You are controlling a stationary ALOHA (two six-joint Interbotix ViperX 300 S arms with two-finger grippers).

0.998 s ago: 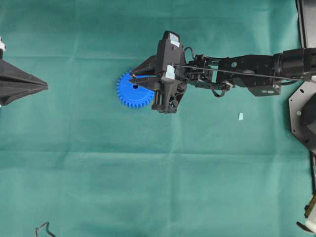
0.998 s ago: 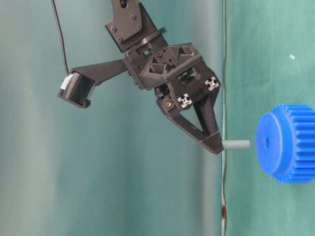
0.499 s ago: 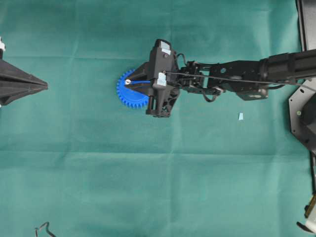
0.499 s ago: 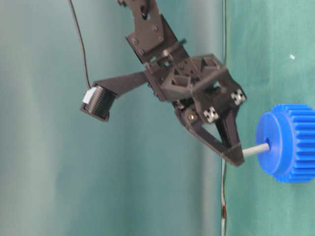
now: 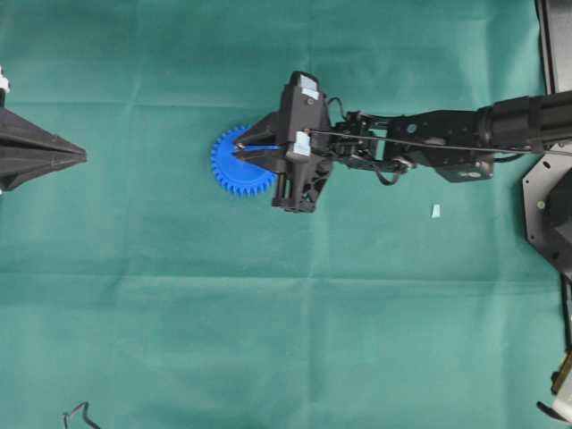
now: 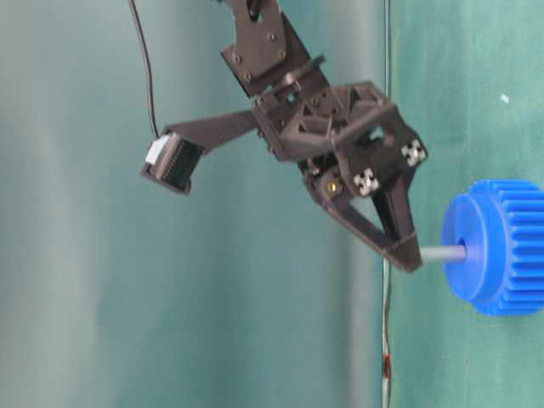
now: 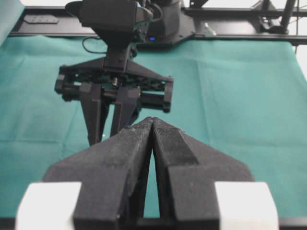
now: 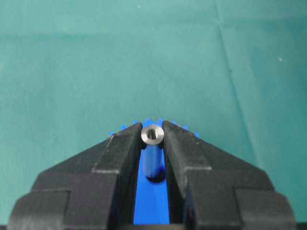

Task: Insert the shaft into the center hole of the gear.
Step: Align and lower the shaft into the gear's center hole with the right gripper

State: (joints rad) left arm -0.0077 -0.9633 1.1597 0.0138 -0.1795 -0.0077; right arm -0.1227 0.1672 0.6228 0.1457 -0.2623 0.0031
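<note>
Right gripper (image 8: 152,139) clamps the silvery shaft (image 8: 152,153) by its upper end, lower end just over the center hole (image 6: 463,252) of the blue gear (image 5: 234,170) on the green cloth (image 5: 268,313) (left gripper (image 7: 152,125) idle, well apart, jaws together).

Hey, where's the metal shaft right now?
Table-level view: the shaft sits between the right gripper fingertips, its far end at the gear hub's center hole.

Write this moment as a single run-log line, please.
right gripper: shut on shaft | shaft tip at gear center hole | left gripper: shut, idle
</note>
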